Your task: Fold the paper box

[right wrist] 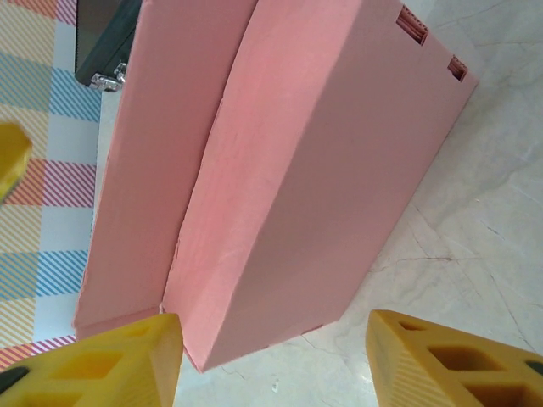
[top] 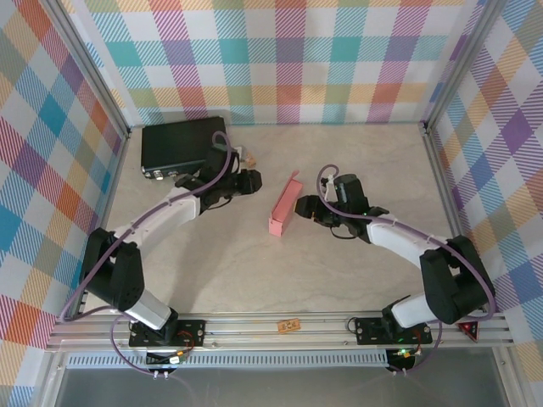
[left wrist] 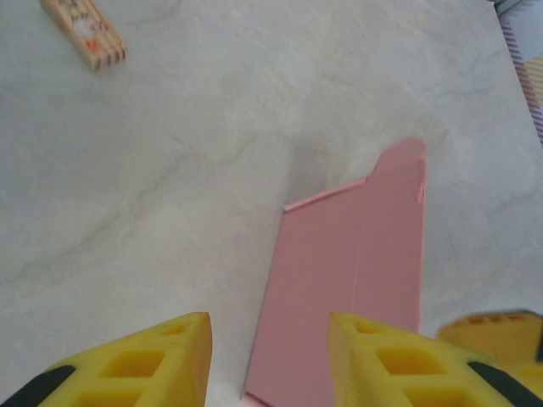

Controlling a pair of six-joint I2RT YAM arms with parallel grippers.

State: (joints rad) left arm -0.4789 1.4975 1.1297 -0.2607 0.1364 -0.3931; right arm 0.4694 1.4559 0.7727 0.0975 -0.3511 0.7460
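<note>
The paper box point(top: 286, 208) is a salmon-pink, narrow shallow box standing on its long edge mid-table, with a flap raised at its far end. My left gripper point(top: 259, 181) sits just to its left, jaws open, nothing held. In the left wrist view the paper box point(left wrist: 356, 271) lies just beyond the yellow fingers point(left wrist: 153, 360) of the left gripper point(left wrist: 270, 322). My right gripper point(top: 299, 206) is close on the box's right side. In the right wrist view the paper box point(right wrist: 322, 170) stands directly ahead of the open right gripper point(right wrist: 273, 318), untouched.
A black hard case point(top: 182, 146) lies at the back left, also seen as the black hard case point(right wrist: 102, 42). A small tan block point(top: 249, 158) rests beside it, shown as the tan block point(left wrist: 85, 30). Checked walls enclose the table on three sides.
</note>
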